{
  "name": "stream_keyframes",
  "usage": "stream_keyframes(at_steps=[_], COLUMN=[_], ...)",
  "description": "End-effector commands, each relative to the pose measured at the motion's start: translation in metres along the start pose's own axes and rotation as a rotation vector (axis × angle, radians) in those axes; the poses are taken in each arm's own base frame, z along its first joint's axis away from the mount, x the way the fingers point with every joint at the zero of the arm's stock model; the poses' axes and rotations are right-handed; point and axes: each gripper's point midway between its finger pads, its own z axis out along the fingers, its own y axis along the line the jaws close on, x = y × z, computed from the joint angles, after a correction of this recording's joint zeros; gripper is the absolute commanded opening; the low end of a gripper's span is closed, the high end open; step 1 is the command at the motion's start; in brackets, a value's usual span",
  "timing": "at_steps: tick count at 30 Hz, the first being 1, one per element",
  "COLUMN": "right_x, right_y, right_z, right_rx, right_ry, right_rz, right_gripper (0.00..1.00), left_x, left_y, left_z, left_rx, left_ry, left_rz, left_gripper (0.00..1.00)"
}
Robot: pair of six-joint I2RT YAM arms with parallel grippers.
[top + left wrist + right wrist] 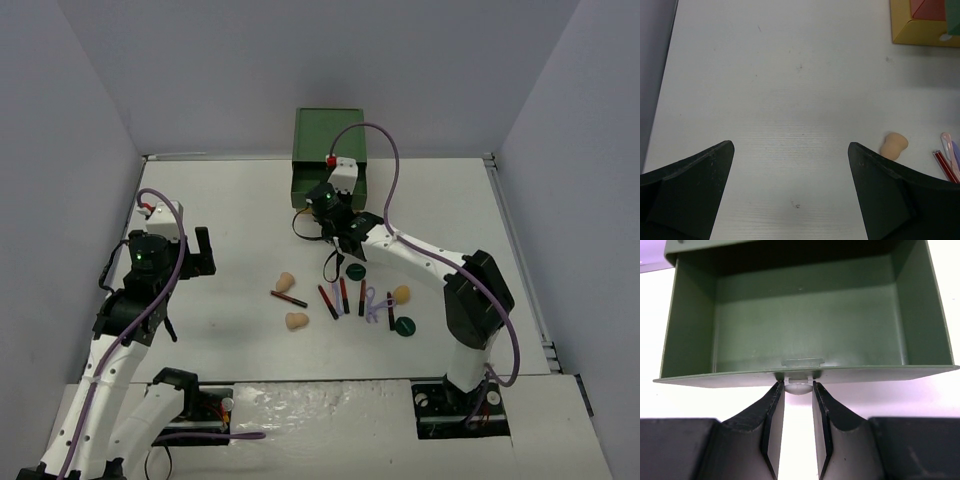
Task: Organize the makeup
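Three tan sponges (296,321), two green discs (403,325) and several sticks (289,298) lie scattered mid-table (220,200) in the top view. Left wrist view: left gripper (790,143) spread wide, one sponge just beside its right-hand finger. Right wrist view: right gripper (798,392) pinches the drawer knob (799,388) of the pulled-out green drawer (805,325).

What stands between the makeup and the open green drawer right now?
The right gripper, shut on the knob, sits at the green drawer's front edge; its forearm crosses between drawer and makeup. The drawer is empty inside.
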Motion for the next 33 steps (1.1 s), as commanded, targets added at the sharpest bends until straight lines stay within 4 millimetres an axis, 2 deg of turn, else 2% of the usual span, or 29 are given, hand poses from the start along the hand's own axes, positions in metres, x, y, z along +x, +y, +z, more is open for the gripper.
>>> stream_keyframes(at_steps=[1,4,8,13,15,18,22,25,30,33], right_x=[-0.024,-0.017,-0.016,-0.019,-0.026,-0.030,-0.013,0.017,0.078,0.124], right_y=[0.006,0.012,0.014,0.010,0.008,0.015,0.042,0.054,0.061,0.064], right_z=[-0.026,-0.032,-0.037,-0.050,-0.061,-0.078,-0.106,-0.121,-0.126,-0.116], right_rx=[-0.006,-0.016,-0.019,-0.035,-0.059,-0.146,-0.387,-0.514,-0.622,-0.650], right_ry=[-0.064,-0.055,-0.051,-0.051,-0.053,-0.034,0.047,0.107,0.222,0.320], right_rz=[0.080,0.070,0.061,0.033,0.025,-0.034,-0.162,-0.299,-0.484,-0.564], right_gripper=[0.04,0.12,0.43,0.73,0.81,0.83,0.82,0.80,0.71,0.58], left_x=[-0.025,-0.026,-0.025,-0.025,-0.025,-0.025,-0.025,-0.026,-0.026,-0.024], left_y=[-0.002,-0.002,-0.002,-0.002,-0.002,-0.003,-0.002,-0.003,-0.002,-0.002], left_z=[-0.004,-0.005,-0.004,-0.004,-0.004,-0.004,-0.005,-0.007,-0.008,-0.006], left_rx=[0.010,0.010,0.009,0.011,0.012,0.013,0.012,0.017,0.016,0.013], left_ry=[-0.079,-0.080,-0.077,-0.077,-0.075,-0.072,-0.074,-0.081,-0.082,-0.073], left_rz=[-0.036,-0.037,-0.033,-0.035,-0.033,-0.034,-0.034,-0.035,-0.036,-0.034], left_gripper=[0.97,0.97,0.97,0.97,0.97,0.97,0.97,0.97,0.97,0.97])
